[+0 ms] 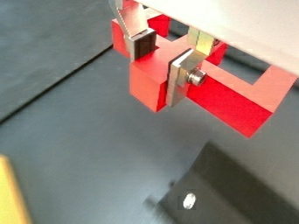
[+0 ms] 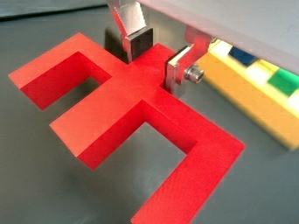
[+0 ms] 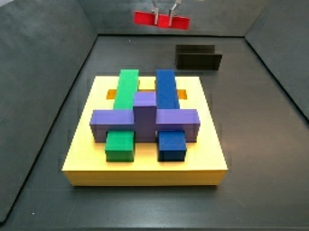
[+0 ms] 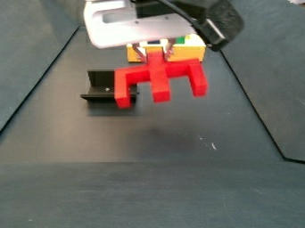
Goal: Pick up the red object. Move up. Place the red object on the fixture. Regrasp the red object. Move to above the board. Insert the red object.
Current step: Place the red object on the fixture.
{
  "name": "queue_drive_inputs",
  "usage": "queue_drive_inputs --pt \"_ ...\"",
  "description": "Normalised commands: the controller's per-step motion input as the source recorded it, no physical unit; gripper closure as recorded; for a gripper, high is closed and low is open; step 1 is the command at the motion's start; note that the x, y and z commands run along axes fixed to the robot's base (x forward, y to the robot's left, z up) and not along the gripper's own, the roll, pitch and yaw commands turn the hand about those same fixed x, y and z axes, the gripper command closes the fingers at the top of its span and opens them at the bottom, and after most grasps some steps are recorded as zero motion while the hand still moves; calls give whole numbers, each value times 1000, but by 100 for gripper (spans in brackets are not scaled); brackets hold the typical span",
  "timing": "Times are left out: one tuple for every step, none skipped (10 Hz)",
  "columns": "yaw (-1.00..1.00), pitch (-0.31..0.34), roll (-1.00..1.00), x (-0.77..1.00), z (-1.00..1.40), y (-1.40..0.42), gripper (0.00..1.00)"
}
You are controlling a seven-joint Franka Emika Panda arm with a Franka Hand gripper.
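Fingers (image 1: 177,79) of the hand (image 4: 156,50) pinch the red object (image 4: 163,78), lifted clear of the floor.

No legible text, labels, brands or numbers anywhere in these views, gripper (image 4: 156,52) included.
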Motion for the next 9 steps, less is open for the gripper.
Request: queue_drive_inputs --pt "0 217 -920 820 137 -357 100" --pt "0 137 -857 786 151 -349 100" --pt "6 9 -771 729 163 -311 100" --pt "54 -80 -911 551 17 -103 100" --pt "17 -129 -960 560 0 -43 100" --pt "0 -126 -980 629 0 0 100" --pt "0 -89 -983 697 11 0 100" --pt "0 -14 -871 771 160 0 100" --pt "-34 0 -851 820 277 0 100"
